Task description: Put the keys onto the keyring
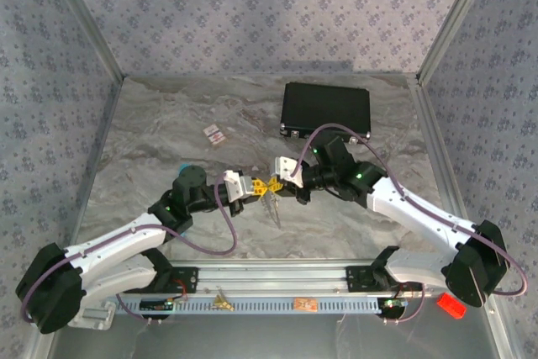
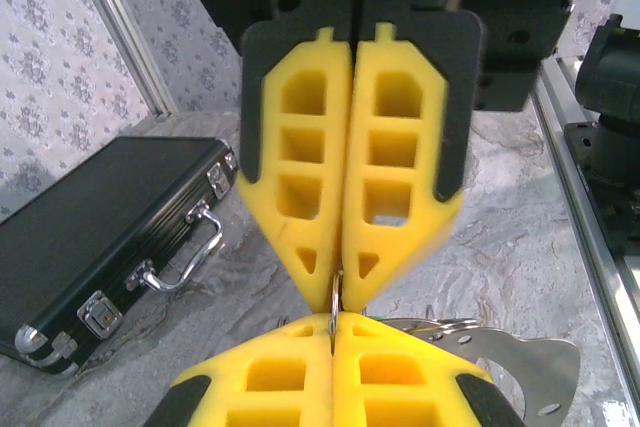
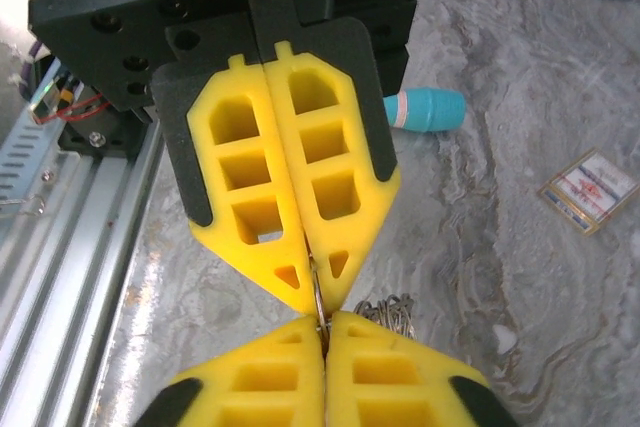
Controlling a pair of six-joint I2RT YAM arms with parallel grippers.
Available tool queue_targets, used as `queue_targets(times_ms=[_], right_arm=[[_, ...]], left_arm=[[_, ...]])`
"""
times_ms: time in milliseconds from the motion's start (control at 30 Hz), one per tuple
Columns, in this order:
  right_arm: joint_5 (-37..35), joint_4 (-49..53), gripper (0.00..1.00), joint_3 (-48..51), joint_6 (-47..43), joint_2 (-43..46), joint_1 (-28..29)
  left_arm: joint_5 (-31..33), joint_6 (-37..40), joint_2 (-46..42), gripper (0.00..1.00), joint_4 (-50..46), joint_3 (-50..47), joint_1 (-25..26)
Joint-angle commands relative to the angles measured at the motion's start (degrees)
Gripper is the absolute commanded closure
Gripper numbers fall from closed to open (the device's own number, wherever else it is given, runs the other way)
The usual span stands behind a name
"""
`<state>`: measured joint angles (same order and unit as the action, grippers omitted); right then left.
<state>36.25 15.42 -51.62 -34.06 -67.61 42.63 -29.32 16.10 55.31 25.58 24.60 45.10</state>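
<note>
Desk [image 1: 168, 124]: marbled grey, walled in on three sides. Black case [image 1: 326, 109] sits shut at the back, a little right of centre, well clear of the work.

Both arms meet tip to tip mid-desk. Left tool [image 1: 259, 187] comes in from the left, right tool [image 1: 277, 181] from the right, noses almost touching. The left is fully shut, the right almost, its pads nearly together.

Thick teal bottle-shaped object lies behind the left tool. Red-and-white card [image 3: 590, 190] is far-left of the meeting point, apart from everything.

Keyring [image 3: 318, 297]: a thin metal loop seen edge-on, pinched at the tips of both tools at once. Its plane lines up with the seam between the pads. A bunch of bead chain [image 3: 388, 312] hangs just beside the tips. A flat silvery plate with holes [image 2: 525, 367] sits under the left tool; can't tell what it is.

Keys: can't make out the yellow or green heads, too small or hidden behind the pads.

The relation that matters: the ring sits on the line between the two tips, so neither arm is nearer. My read is that one tool has to keep the ring while the other lets go to fetch a key. Threading would run across the ring's plane, not along it.
</note>
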Motion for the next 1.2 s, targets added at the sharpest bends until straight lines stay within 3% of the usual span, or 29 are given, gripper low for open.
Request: queue_targets(times_ms=[0, 33, 133, 233, 400, 633, 867, 900, 967, 1033, 1167], right_arm=[[0.8, -0.1, 1.00, -1.2, -0.2, -0.6, 0.4], [0.3, 0.8, 1.00, -1.5, -0.5, -0.6, 0.4], [-2.7, 5.5, 1.00, -3.6, -2.6, -0.5, 0.6], [-7.0, 12.1, 1.00, -6.5, -5.7, -1.1, 1.4], [-11.1, 18.2, 1.00, -10.9, -8.5, -3.2, 3.5], [-11.6, 18.1, 1.00, -13.3, -8.7, -5.1, 5.5], [-11.8, 17.6, 1.00, -14.1, -7.1, -6.0, 6.6], [-11.4, 16.7, 0.96, -13.6, -6.4, -5.4, 6.1], [-8.6, 13.0, 0.75, -10.8, -3.7, -3.1, 4.1], [-4.7, 8.2, 0.70, -7.1, -0.9, -0.2, 1.5], [1.6, 1.4, 0.69, -1.9, 2.8, 1.6, -1.3]], left_arm=[[-1.5, -0.9, -0.2, 1.00, 3.8, 1.5, 0.4], [0.0, -1.0, -0.2, 1.00, 2.1, 2.0, 0.3], [3.0, 0.7, -0.6, 0.82, -5.1, 3.9, 0.4], [4.3, 2.6, -0.9, 0.79, -10.8, 5.5, 0.3], [4.2, 3.2, 0.0, 0.79, -13.5, 6.7, 0.3], [3.1, 3.5, 1.2, 0.81, -12.8, 7.3, 0.3], [2.8, 4.0, 0.7, 0.97, -12.0, 6.9, 0.3], [2.8, 4.0, 0.5, 1.00, -11.8, 6.8, 0.3], [2.6, 3.5, -0.1, 1.00, -10.3, 5.7, 0.3], [2.1, 1.6, -0.7, 1.00, -6.5, 4.0, 0.2], [0.0, -2.0, -0.7, 1.00, 1.5, 1.1, 0.1]])
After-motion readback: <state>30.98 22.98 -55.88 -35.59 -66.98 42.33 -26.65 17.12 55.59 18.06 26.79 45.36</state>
